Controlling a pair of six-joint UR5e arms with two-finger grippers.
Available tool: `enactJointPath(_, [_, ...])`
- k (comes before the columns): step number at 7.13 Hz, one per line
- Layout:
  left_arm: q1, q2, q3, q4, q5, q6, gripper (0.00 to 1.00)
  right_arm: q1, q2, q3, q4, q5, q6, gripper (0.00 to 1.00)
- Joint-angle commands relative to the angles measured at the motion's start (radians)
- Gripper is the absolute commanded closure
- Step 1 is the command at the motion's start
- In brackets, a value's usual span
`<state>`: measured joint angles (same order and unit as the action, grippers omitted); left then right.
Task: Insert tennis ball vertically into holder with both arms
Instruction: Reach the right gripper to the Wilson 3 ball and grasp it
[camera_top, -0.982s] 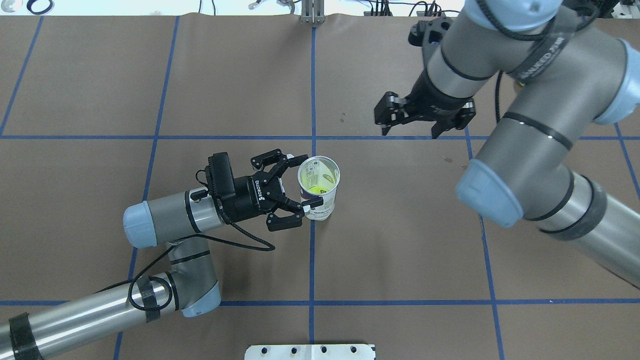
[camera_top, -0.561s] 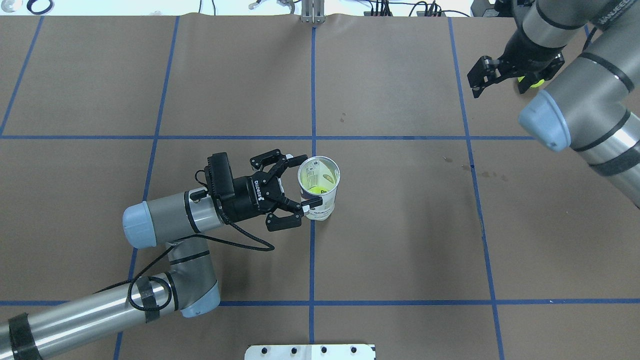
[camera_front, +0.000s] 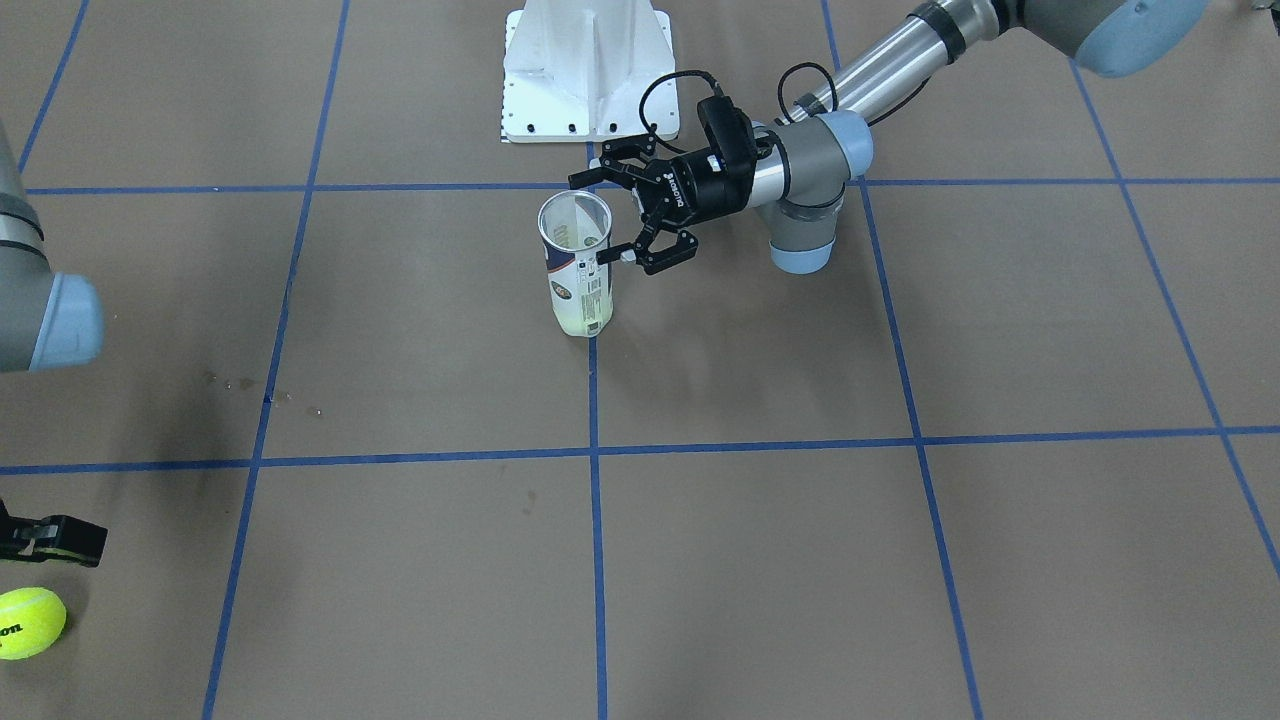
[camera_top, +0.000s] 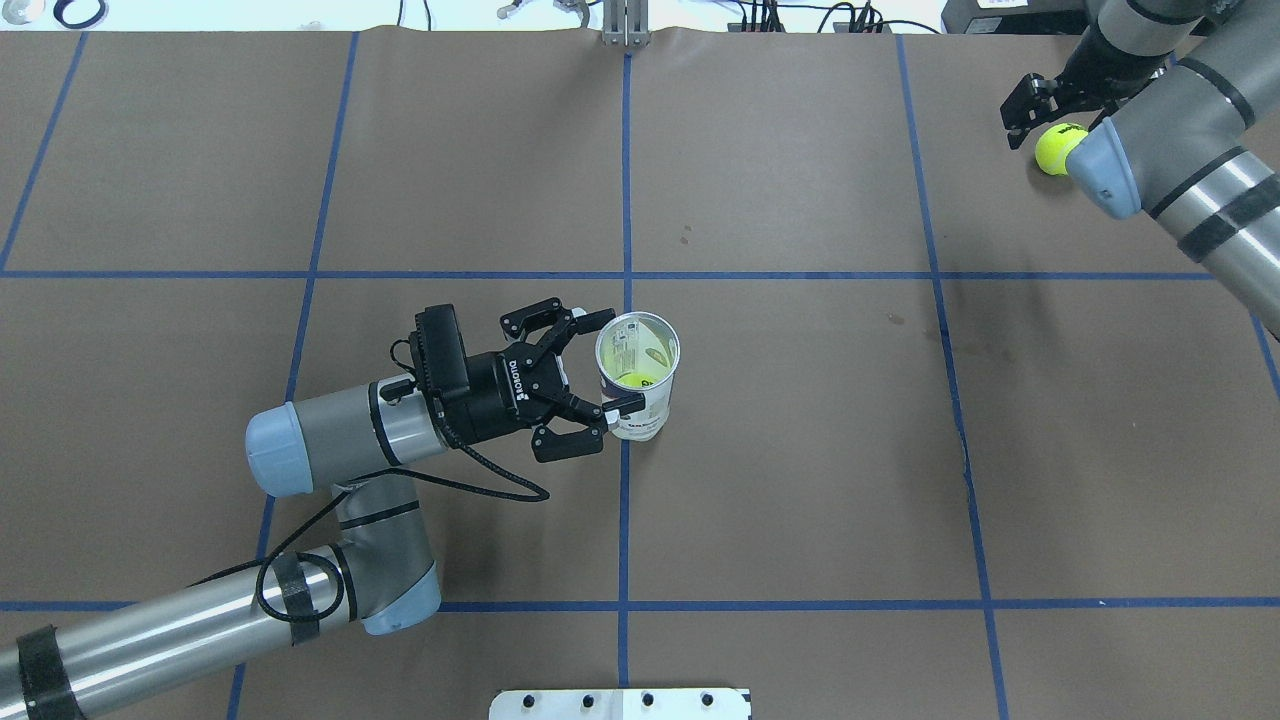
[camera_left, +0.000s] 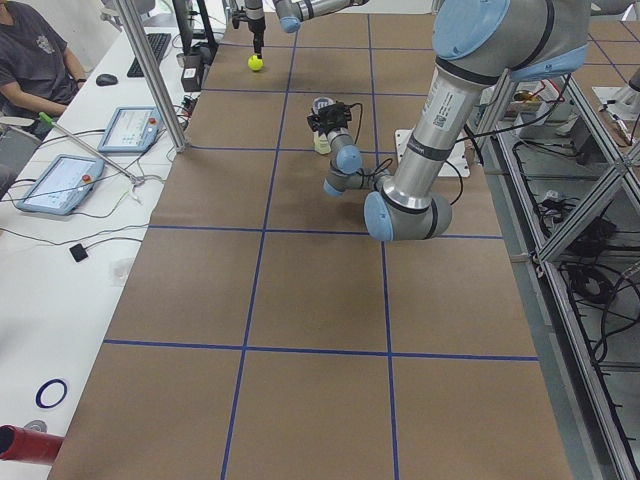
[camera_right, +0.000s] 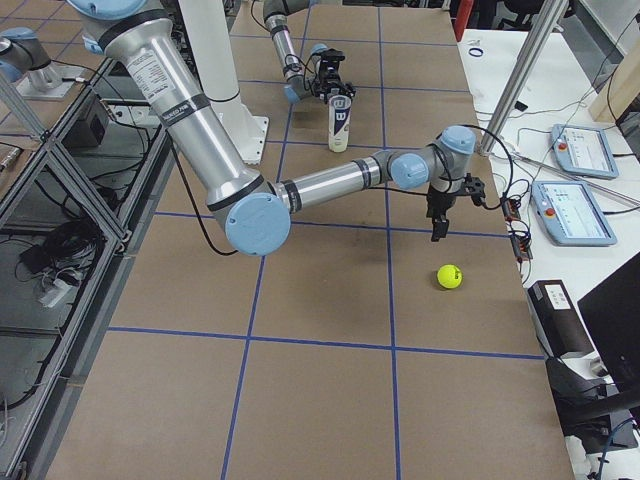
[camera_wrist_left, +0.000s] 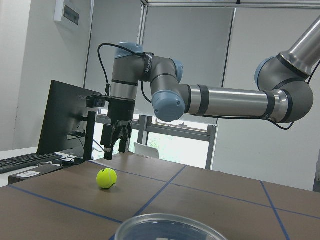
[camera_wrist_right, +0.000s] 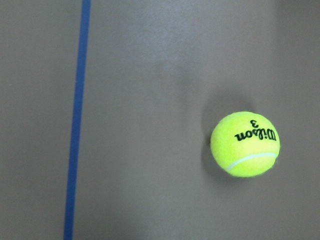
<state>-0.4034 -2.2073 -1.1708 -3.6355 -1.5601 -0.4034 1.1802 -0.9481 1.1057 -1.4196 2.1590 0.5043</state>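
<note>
The right arm (camera_top: 1180, 160) has swung from over the middle of the table out to the far right corner within the last second, and its gripper (camera_wrist_left: 116, 136) now hangs just above a loose Wilson tennis ball (camera_top: 1058, 148) lying on the brown paper table cover (camera_top: 800, 450). In the left wrist view its jaws are wide open and empty, pointing down slightly to one side of the ball rather than straddling it; the right wrist camera shows the ball off to the right of centre, which fits that offset.

The left gripper (camera_top: 598, 362) has not moved across the three overhead pictures. Its jaws are spread wide around the upper part of the clear tennis-ball can (camera_top: 637, 385), which stands upright and open-mouthed beside the central blue tape line (camera_top: 624, 520). One fingertip appears to touch the label, though whether the can is truly clamped or only bracketed is hard to say from these views. Something yellow-green already sits at the bottom of the can, probably a ball.

The right arm's swing suggests the next ball is being fetched: the gripper likely needs to centre over it, descend and close, then carry it back to the steadied can.
</note>
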Motion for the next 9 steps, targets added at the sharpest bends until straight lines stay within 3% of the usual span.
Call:
enactJointPath(1, [0.0,0.001,-0.001,0.0,0.0,0.0,0.0,0.013,0.023,-0.171,0.127,-0.016,0.005,0.01])
enactJointPath(4, [0.0,0.0,-0.001,0.0,0.0,0.0,0.01,-0.01,0.029,-0.254,0.26,-0.077,0.007,0.01])
enactJointPath(7, [0.0,0.0,-0.001,0.0,0.0,0.0,0.01,-0.025,0.038,-0.28,0.28,-0.093,0.01,0.02])
enactJointPath(8, [0.0,0.0,-0.001,0.0,0.0,0.0,0.0,-0.027,0.04,-0.28,0.278,-0.093,0.01,0.46])
enactJointPath(9, [0.0,0.0,-0.001,0.0,0.0,0.0,0.01,-0.027,0.04,-0.282,0.278,-0.093,0.008,0.99])
